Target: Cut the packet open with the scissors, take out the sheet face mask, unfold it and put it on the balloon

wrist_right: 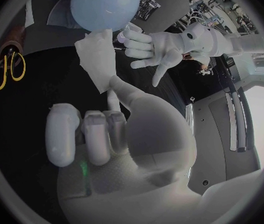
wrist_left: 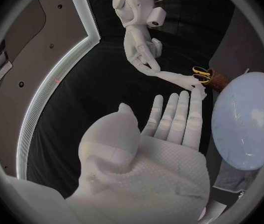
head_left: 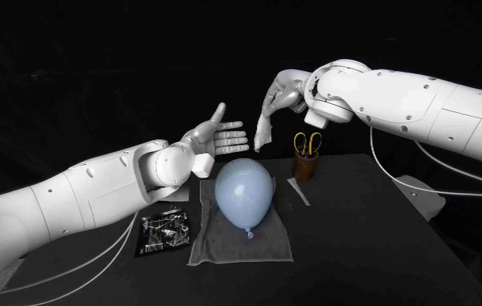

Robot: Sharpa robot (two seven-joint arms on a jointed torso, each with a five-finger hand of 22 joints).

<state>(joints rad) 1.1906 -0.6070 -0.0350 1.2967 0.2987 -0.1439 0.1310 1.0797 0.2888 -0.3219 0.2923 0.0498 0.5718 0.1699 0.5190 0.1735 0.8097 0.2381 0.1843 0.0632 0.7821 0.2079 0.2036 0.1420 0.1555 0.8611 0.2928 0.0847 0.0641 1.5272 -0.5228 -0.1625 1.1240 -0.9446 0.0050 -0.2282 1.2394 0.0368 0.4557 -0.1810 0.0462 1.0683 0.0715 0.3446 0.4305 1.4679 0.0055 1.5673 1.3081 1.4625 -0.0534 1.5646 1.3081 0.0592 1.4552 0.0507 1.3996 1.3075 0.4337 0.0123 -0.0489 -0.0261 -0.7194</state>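
My right hand point(head_left: 286, 93) is raised above the table's far side and pinches the white sheet mask point(head_left: 264, 129), which hangs down still folded into a narrow strip. The mask point(wrist_right: 96, 59) runs from that hand point(wrist_right: 101, 134) towards the left hand point(wrist_right: 147, 46). My left hand point(head_left: 216, 139) is flat, thumb up, fingers spread, holding nothing, its fingertips close to the mask's lower end point(wrist_left: 172, 77). The pale blue balloon point(head_left: 244, 191) lies on a grey cloth point(head_left: 241, 247) beneath both hands. Yellow-handled scissors point(head_left: 307, 143) stand in a brown holder. The cut packet point(head_left: 164, 231) lies left of the cloth.
A thin cut-off strip point(head_left: 298, 192) lies on the table between the balloon and the scissors' holder point(head_left: 305, 168). White cables hang from both arms near the table's left and right edges. The table right of the holder is bare black surface point(head_left: 372, 250).
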